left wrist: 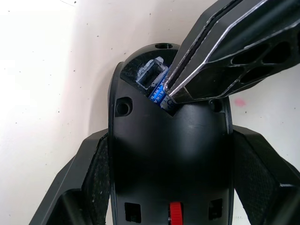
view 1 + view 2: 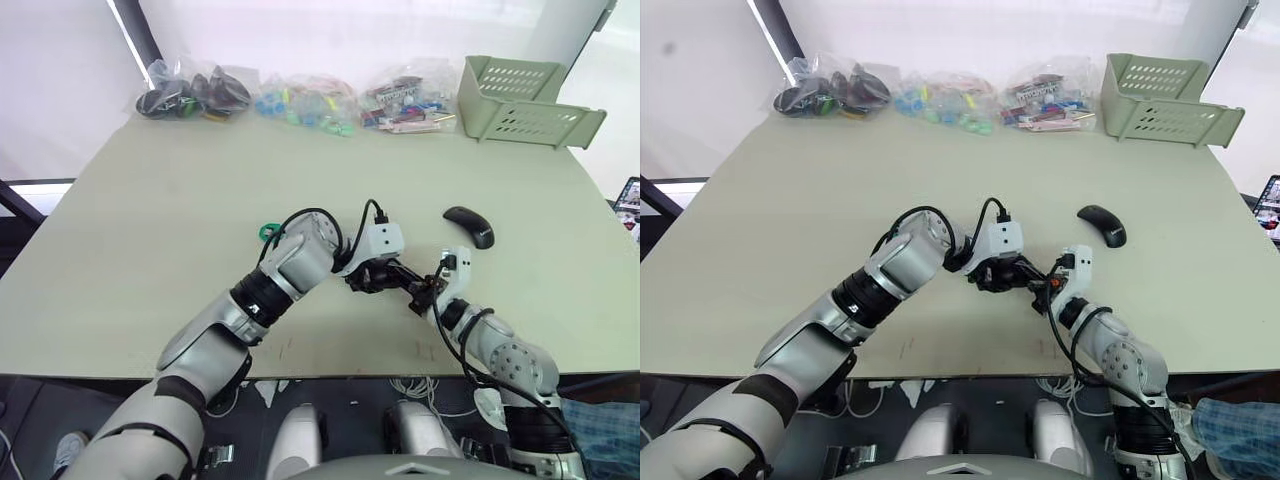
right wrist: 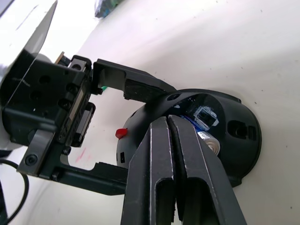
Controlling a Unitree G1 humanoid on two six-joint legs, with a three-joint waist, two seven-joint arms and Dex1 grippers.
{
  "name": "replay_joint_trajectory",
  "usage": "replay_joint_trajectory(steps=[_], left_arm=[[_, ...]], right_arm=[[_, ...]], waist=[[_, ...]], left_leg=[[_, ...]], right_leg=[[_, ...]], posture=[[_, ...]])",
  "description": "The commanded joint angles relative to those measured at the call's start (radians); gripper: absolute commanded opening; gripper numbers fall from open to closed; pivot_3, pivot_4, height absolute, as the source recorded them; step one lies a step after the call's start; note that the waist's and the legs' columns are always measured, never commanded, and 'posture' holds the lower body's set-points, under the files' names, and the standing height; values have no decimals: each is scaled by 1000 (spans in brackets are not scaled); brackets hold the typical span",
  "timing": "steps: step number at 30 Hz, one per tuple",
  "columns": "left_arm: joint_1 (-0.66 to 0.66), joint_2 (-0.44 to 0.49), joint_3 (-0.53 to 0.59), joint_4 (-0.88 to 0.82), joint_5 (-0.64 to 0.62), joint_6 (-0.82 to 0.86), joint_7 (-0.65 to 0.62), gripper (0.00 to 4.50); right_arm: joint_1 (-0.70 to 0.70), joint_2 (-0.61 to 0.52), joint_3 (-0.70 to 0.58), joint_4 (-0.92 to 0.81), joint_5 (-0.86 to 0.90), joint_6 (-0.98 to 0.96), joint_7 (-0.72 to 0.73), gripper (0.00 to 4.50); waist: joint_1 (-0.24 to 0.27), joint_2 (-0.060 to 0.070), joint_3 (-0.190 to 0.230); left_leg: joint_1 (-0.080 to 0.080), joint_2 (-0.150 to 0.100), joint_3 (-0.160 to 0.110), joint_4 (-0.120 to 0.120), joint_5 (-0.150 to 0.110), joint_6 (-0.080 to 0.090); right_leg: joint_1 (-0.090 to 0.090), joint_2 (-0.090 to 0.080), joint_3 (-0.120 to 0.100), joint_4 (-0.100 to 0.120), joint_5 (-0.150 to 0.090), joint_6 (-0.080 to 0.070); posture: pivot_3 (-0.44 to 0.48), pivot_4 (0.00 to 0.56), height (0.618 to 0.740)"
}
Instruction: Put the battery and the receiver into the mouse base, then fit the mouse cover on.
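Battery being seated in the mouse base

At frame centre, the left gripper [image 1: 168, 187] clamps the mouse base [image 1: 168, 154] between its jaws on the tabletop [image 2: 150, 220]. The right gripper [image 3: 180, 140], jaws pressed together, pushes the battery [image 1: 157, 93] into its bay. The mouse cover [image 2: 469, 226] lies apart at right, unfitted; the receiver's state cannot be told.
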Motion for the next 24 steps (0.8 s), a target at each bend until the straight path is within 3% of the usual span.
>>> replay_joint_trajectory(steps=[1,6,12,20,24], left_arm=[[17,-6,-39,-8,-9,-7,-28,2956],[20,-2,-37,-7,-8,-5,-28,2956],[23,2,-37,-8,-8,-4,-28,2956],[29,9,-34,-4,-6,-4,-25,2956],[30,9,-32,-5,-5,0,-24,2956]], right_arm=[[84,10,-41,220,-64,163,-176,76],[85,50,-97,243,-33,200,-225,76],[77,67,-151,259,-8,221,-269,76],[90,109,-226,366,48,237,-346,76],[105,111,-193,426,47,216,-348,76]], waist=[[-1,-1,-3],[-1,-6,-10],[-1,-7,-13],[0,-6,-18],[0,-6,-27]], left_leg=[[1,0,0,-1,0,0],[14,1,0,-19,-3,-5],[15,3,0,-30,-3,-5],[15,3,0,-34,-3,-6],[16,4,0,-37,-3,-6]], right_leg=[[0,-1,0,0,0,0],[10,-7,-5,-10,-2,-2],[13,-12,-14,-17,0,-8],[14,-30,-38,-21,0,-9],[15,-46,-61,-27,0,-9]], posture=[[0,150,740],[0,150,740],[0,150,740],[0,150,740],[0,150,740]])
